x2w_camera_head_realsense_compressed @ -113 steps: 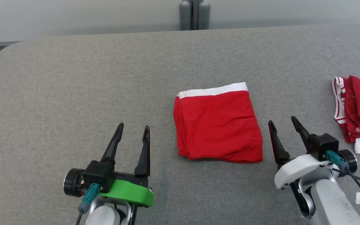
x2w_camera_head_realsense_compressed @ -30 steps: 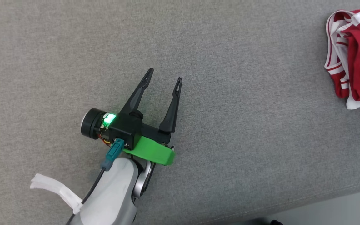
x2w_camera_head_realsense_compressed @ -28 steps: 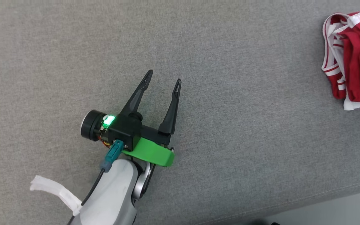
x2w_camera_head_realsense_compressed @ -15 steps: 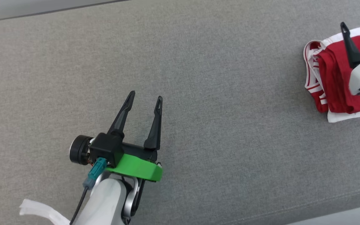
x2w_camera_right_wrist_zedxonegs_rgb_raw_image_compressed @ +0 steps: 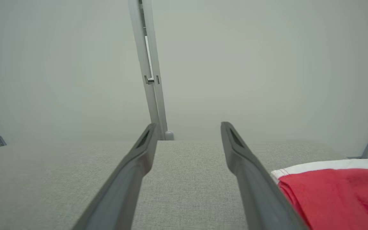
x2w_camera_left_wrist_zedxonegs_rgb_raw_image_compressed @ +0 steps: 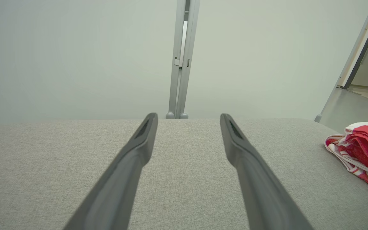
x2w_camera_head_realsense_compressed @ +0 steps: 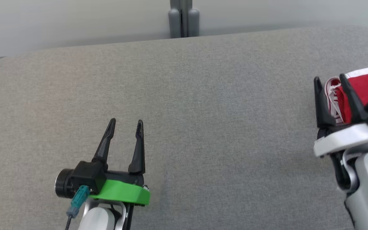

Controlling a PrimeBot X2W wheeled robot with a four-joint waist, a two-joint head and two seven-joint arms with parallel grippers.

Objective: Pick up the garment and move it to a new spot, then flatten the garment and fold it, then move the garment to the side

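Head view puts the folded red shorts [x2w_camera_head_realsense_compressed: 367, 88] at the table's [x2w_camera_head_realsense_compressed: 222, 111] right edge, seemingly stacked on a striped red-and-white garment [x2w_camera_head_realsense_compressed: 332, 95]. We judge the risk lies there. The right gripper [x2w_camera_head_realsense_compressed: 329, 78], jaws spread and empty, overlaps the stack, so a careless pull-back could snag a waistband, undo the fold or push it off the table. The left gripper [x2w_camera_head_realsense_compressed: 126, 121] hangs released over the table's front left. Earlier the shorts lay mid-table between both grippers.
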